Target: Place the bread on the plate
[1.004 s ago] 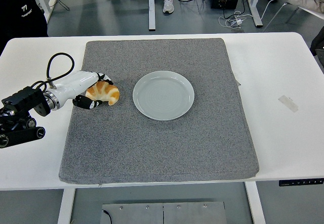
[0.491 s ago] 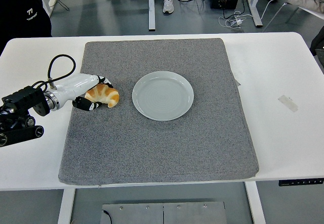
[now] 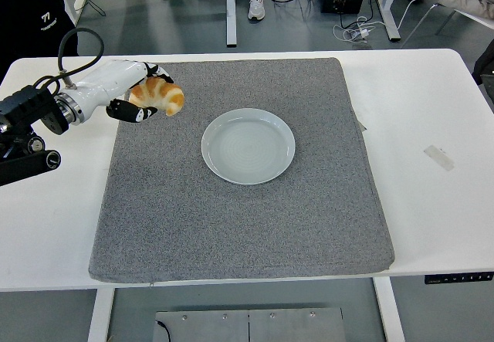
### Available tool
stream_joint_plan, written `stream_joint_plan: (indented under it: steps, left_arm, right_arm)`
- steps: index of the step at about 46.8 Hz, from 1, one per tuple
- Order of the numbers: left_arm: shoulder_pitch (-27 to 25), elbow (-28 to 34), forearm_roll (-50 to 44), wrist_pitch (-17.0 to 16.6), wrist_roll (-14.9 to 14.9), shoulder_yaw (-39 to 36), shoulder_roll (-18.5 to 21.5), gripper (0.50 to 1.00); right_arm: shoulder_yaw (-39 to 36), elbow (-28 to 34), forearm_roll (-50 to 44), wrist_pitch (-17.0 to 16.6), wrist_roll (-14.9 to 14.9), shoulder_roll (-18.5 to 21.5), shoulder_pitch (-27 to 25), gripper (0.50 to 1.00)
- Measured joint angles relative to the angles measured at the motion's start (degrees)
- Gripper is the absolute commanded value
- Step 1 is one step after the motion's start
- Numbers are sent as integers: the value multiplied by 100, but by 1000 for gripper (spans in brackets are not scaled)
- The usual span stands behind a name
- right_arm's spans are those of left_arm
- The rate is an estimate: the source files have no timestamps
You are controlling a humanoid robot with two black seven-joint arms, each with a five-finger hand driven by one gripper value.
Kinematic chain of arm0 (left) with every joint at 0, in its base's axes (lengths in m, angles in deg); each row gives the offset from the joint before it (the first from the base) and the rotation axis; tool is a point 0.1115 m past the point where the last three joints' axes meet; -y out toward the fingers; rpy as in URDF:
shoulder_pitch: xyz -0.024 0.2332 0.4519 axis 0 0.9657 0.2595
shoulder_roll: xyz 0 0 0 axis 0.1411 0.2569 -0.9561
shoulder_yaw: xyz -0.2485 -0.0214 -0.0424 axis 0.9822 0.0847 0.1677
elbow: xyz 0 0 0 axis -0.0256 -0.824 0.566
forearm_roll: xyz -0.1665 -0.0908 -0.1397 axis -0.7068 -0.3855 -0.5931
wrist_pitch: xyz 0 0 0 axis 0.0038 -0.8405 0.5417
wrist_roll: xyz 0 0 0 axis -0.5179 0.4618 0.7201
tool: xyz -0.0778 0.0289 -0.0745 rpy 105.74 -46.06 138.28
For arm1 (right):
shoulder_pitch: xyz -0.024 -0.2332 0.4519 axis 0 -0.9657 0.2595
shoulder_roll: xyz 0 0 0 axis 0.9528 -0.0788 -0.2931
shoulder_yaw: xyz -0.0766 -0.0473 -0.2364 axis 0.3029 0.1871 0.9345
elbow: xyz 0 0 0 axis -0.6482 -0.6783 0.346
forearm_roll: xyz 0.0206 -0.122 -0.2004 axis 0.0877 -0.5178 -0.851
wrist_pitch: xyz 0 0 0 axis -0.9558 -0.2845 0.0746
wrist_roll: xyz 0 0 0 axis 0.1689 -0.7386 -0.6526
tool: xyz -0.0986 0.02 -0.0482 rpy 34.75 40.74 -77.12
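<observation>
Small white logo on person's dark garment (image 3: 48, 22) at table's far left corner; too small to read.

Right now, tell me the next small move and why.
Probably carry the bread rightward toward the plate. The left hand grips it, apparently raised off the grey mat, still left of the empty plate, so it is too early to release.

The mat (image 3: 231, 226) is a rough, speckled grey cloth, matt all over. The plate (image 3: 248, 146) looks like smooth glazed ceramic, faintly shiny. The desk (image 3: 432, 203) is smooth white laminate. The left hand (image 3: 133, 95) has a glossy white plastic shell; the bread (image 3: 158, 95) looks glazed golden.
</observation>
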Motion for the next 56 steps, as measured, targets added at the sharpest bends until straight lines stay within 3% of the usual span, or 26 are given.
stream_joint_plan:
  steps: [19,30,42,56]
  left_arm:
    - [-107,726,844,-2,-184,486,-91,500]
    - [-80,762,1051,-2,-162,514,-367,500]
    - [-18,616,1254,-10,-146,426,-787,500]
    - [225,-279,1257,-11,-148,408,-1278,500]
  right_arm:
    - [0,0,0,0,0,0,1,1000]
    - [0,0,0,0,0,0,2,1000]
    - [0,1,0,0,0,0,2,1000]
    - [0,1,0,0,0,0,1,1000]
